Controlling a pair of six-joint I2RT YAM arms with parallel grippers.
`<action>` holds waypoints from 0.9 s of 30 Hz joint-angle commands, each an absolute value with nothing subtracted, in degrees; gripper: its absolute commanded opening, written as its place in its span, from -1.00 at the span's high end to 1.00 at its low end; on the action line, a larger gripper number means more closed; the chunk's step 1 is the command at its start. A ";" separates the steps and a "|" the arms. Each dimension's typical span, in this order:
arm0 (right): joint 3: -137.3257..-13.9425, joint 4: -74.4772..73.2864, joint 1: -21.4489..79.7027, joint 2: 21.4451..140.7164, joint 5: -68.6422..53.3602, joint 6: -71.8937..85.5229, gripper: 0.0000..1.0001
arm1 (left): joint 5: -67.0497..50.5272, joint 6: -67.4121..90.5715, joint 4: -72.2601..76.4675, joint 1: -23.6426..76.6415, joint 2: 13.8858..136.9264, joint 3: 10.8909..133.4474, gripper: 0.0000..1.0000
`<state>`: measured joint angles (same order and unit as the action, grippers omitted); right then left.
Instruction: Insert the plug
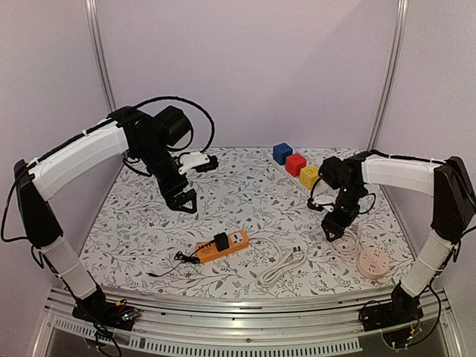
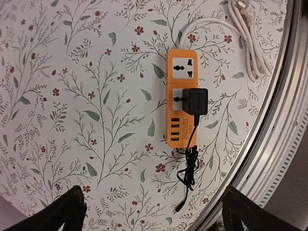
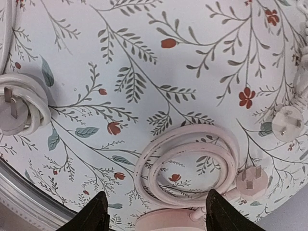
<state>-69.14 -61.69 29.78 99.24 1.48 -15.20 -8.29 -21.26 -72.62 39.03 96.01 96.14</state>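
Black adapter (image 2: 196, 101) is sitting in the orange power strip (image 2: 179, 130), so left gripper (image 1: 187, 204) and right gripper (image 1: 332, 232) are hovering clear of it, fingers spread, empty

Orange power strip (image 1: 222, 246), black plug (image 1: 222, 241), floral tablecloth (image 1: 245, 201)

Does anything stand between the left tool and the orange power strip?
Nothing visible: bare table lies between the open left tool and the orange power strip. A black adapter fills one socket; the other socket is uncovered.
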 commanded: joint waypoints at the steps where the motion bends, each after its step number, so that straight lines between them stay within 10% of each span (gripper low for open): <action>1: -69.89 -57.33 28.52 91.56 3.88 -12.04 -0.37 | -8.24 -21.62 -71.84 38.29 93.90 95.97 -0.97; 10: -58.09 -46.89 6.71 81.51 -0.61 19.92 -0.29 | -8.34 -21.37 -71.57 38.27 93.50 95.89 -0.97; 27: -44.65 -33.28 4.46 87.67 -11.42 23.04 0.15 | -8.16 -21.61 -71.52 38.30 92.29 95.27 -0.97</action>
<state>-46.39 -38.87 4.80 83.85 -5.87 22.28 -8.29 -21.23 -71.94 38.98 94.17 95.92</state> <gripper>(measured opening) 0.436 0.986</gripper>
